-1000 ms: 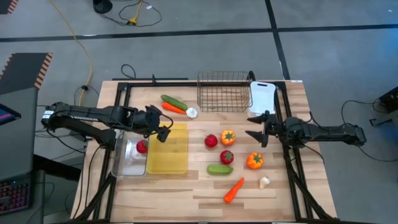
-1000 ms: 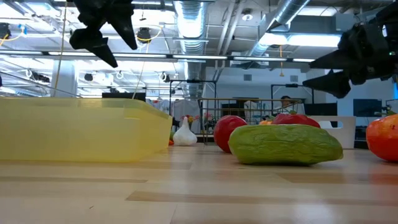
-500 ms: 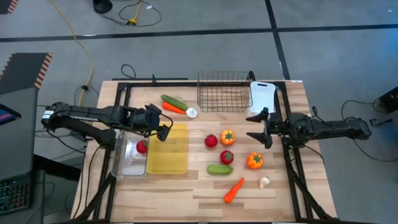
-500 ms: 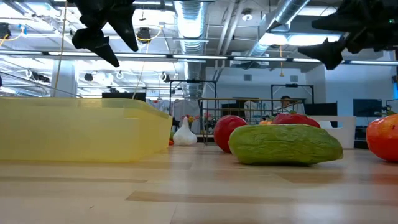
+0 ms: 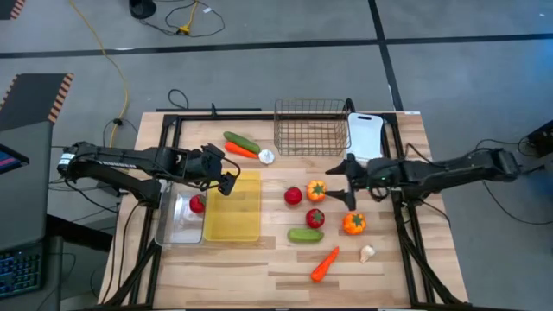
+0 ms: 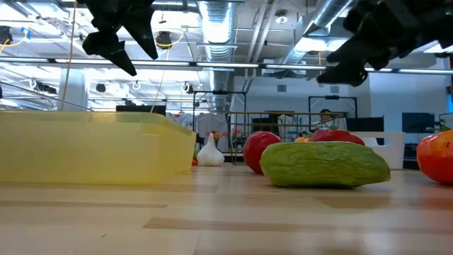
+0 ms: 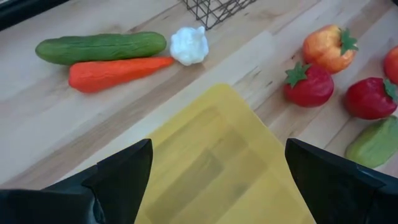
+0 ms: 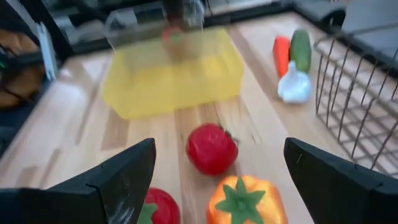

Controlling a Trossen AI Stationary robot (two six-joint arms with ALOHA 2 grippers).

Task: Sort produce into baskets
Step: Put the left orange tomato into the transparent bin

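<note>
My left gripper (image 5: pixel 230 177) is open and empty above the far corner of the yellow tray (image 5: pixel 233 207). My right gripper (image 5: pixel 340 183) is open and empty, off the table, just right of an orange pepper (image 5: pixel 317 190); its wrist view looks at that pepper (image 8: pixel 245 202) and a red tomato (image 8: pixel 211 149). A second tomato (image 5: pixel 315 218), a cucumber (image 5: pixel 305 234), another pepper (image 5: pixel 353 223), a carrot (image 5: pixel 324 263) and a garlic piece (image 5: pixel 367 253) lie on the table. A tomato (image 5: pixel 197 204) lies in the clear bin (image 5: pixel 173 226).
A cucumber (image 5: pixel 241 141), a carrot (image 5: pixel 241 150) and a white garlic piece (image 5: pixel 266 156) lie left of the wire mesh basket (image 5: pixel 311 127) at the far edge. The white tray (image 5: pixel 365 134) stands right of the basket. Bare wood shows at the near left.
My right gripper has gone toward the table's left edge, from a little right of the orange pepper to beside it, staying open and off the table.
</note>
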